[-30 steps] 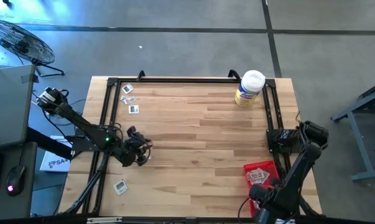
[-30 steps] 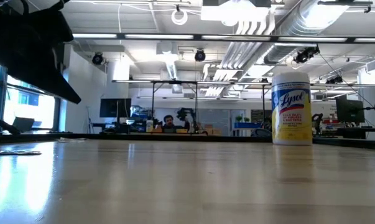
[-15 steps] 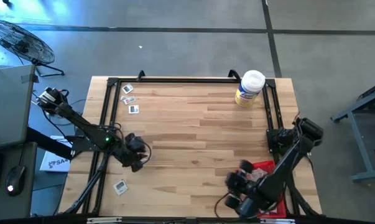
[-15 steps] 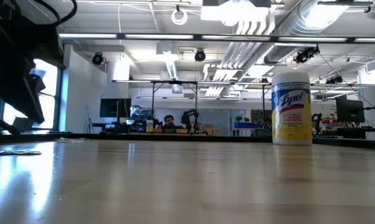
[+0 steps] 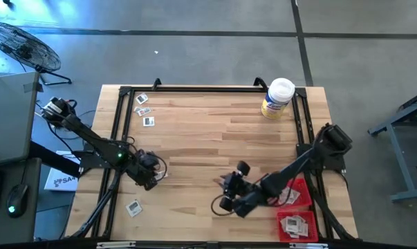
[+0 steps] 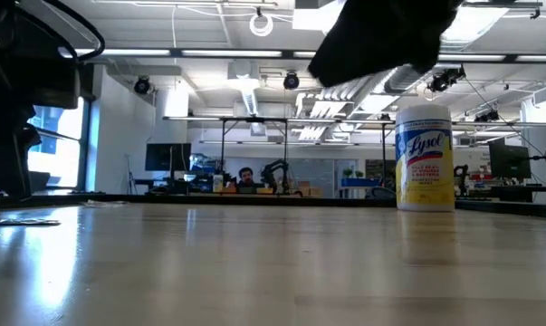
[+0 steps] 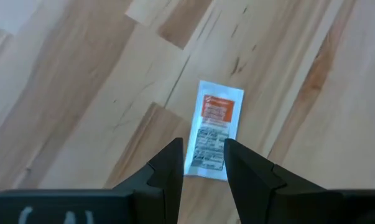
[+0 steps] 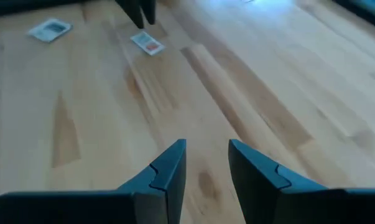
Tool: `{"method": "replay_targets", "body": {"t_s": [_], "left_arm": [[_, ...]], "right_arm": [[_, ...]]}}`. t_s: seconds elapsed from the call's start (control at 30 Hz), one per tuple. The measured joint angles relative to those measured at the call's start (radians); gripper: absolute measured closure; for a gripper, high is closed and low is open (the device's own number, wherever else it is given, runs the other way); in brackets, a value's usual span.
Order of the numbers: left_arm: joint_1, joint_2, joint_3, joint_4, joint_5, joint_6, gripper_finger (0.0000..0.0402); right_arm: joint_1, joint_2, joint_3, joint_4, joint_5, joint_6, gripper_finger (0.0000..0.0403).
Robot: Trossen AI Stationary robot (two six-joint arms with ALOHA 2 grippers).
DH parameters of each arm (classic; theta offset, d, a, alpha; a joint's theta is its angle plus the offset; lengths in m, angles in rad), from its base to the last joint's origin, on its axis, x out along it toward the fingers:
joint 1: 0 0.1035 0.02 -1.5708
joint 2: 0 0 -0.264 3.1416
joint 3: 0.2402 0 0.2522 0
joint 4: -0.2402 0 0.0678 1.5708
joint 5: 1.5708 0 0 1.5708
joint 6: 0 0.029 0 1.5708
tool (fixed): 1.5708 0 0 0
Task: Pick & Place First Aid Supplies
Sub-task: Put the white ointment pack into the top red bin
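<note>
A white packet with an orange mark (image 7: 213, 127) lies flat on the wood; my left gripper (image 7: 203, 152) stands open just above its near end, at the table's left (image 5: 153, 173). The right wrist view shows that packet (image 8: 147, 43) and a second one (image 8: 49, 29). More packets lie at the far left (image 5: 144, 111) and the near left (image 5: 133, 207). Several lie in the red tray (image 5: 306, 200). My right gripper (image 8: 207, 163) is open over bare wood near the table's middle (image 5: 227, 196).
A yellow jar with a white lid (image 5: 277, 98) stands at the far right, also seen in the low view (image 6: 425, 158). A black frame (image 5: 194, 88) runs along the table's far and side edges. Bare wood lies between the two grippers.
My right gripper has swung from over the red tray at the near right toward the table's middle and left, turning as it went. My left gripper has turned and tipped at the wrist almost in place.
</note>
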Motion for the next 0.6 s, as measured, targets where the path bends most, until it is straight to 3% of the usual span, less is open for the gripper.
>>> {"method": "replay_targets", "body": {"t_s": [0.2,0.3,0.43,0.6], "left_arm": [[0.0,0.114,0.0,0.024,0.049,0.055,0.0287],[0.0,0.171,0.004,0.044,0.022,0.082,0.0287],[0.0,0.21,0.009,0.087,-0.046,0.133,0.0287],[0.005,0.223,0.012,0.2,-0.227,0.279,0.0287]], "right_arm": [[-0.047,0.0,-0.115,0.271,-0.041,-0.117,0.0289],[-0.069,0.0,-0.151,0.355,-0.039,-0.161,0.0288],[-0.103,0.0,-0.179,0.487,-0.047,-0.254,0.0288],[-0.161,0.01,-0.183,0.631,-0.181,-0.384,0.0289]]}}
